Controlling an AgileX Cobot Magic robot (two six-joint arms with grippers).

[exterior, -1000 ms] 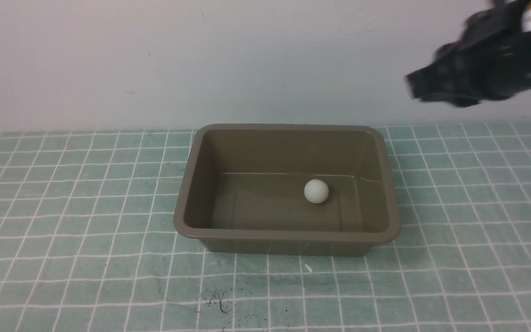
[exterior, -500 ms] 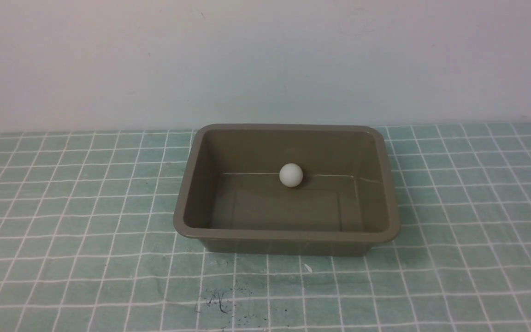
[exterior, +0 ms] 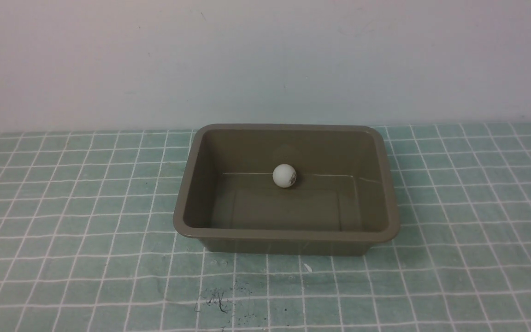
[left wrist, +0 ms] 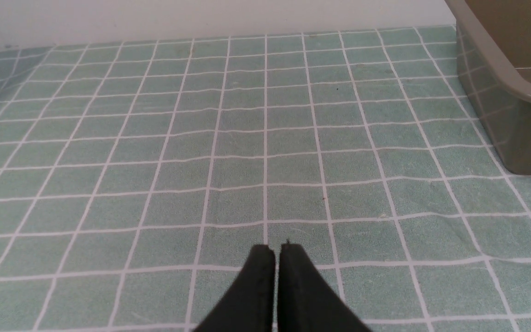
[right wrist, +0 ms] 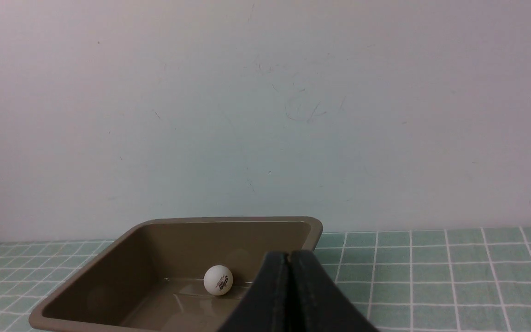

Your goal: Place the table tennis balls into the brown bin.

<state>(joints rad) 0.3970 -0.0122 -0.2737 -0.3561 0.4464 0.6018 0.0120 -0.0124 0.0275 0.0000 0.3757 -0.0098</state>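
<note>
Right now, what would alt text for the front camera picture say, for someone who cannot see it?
A white table tennis ball lies inside an olive-brown bin, near its far wall. The bin sits on a green cloth with white grid lines, before a pale wall.

**1 printed mark, too small to read**

The white table tennis ball (right wrist: 218, 280) carries a small dark print on its side. It shows best in the right wrist view, as what looks like 2 short lines of letters, too small and blurred to give a word or brand. In the front view the same print is only a dark smudge on the ball's right side. Dark scribbles (exterior: 215, 299) on the checked cloth (exterior: 62, 193) over the tabletop, in front of the brown bin (exterior: 288, 235), form no letters. Nothing else can be read.
</note>
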